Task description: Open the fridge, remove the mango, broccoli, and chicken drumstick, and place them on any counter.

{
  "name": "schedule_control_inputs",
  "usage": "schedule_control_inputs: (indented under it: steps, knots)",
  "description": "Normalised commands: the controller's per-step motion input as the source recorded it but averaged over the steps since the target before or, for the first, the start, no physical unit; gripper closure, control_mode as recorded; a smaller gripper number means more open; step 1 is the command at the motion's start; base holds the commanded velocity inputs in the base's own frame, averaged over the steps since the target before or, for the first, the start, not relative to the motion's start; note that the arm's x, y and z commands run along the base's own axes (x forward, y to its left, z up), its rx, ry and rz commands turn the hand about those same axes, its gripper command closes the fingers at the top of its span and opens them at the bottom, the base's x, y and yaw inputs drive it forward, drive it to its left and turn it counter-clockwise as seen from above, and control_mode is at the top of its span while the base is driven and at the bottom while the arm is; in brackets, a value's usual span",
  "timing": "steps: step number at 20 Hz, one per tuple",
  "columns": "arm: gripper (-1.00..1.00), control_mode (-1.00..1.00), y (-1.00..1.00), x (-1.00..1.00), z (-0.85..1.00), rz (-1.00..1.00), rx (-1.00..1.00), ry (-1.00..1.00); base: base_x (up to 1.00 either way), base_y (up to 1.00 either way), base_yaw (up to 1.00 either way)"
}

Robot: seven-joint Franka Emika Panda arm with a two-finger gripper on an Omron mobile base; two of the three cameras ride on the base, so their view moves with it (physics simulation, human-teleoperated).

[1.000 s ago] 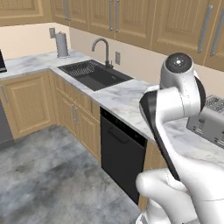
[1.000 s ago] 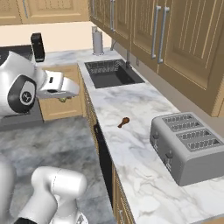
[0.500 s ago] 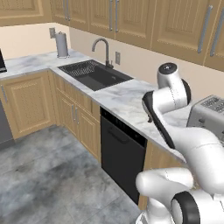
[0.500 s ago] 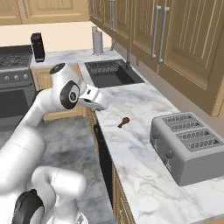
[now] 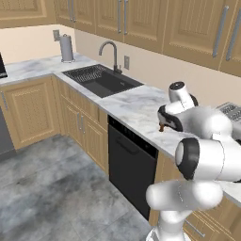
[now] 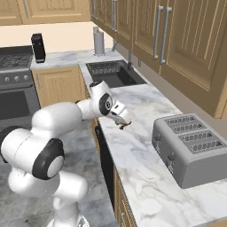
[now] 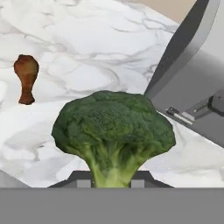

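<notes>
1. Over the white-grey marbled stone counter (image 6: pixel 146 177), your gripper (image 7: pixel 111 183) is clamped on the bumpy dark green broccoli (image 7: pixel 113 127) by its pale stem.
2. Beyond it you see the reddish-brown chicken drumstick (image 7: pixel 26 78) lying on the counter, left of the grey metal toaster (image 6: pixel 193 148).

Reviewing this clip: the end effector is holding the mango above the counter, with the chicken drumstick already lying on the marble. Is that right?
Not quite. The end effector holds the broccoli, not the mango; the hand view shows its green head plainly. The rest stands: the chicken drumstick lies on the marble counter.
</notes>
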Motion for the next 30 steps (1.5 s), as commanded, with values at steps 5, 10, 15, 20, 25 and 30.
schedule_control_inputs:
  steps: [5,10,15,20,25,30]
  knots:
    - [1.0,-1.0,-0.18,0.95,-0.65,-0.17,0.0,0.0,0.0,0.0,0.0]
    - [1.0,-1.0,-0.01,0.91,-0.41,-0.09,0.0,0.0,0.0,0.0,0.0]
    - [1.0,-1.0,-0.36,0.77,-0.35,-0.07,0.03,0.02,0.0,0.0,0.0]
    - [1.0,-1.0,-0.5,0.55,-0.53,-0.06,0.08,0.03,0.0,0.0,0.0]
    - [-1.0,-1.0,-0.13,0.2,-0.47,-0.02,0.05,0.0,0.0,0.0,0.0]
    - [-1.0,-1.0,0.0,-0.01,-0.25,0.0,0.02,-0.01,0.0,0.0,0.0]
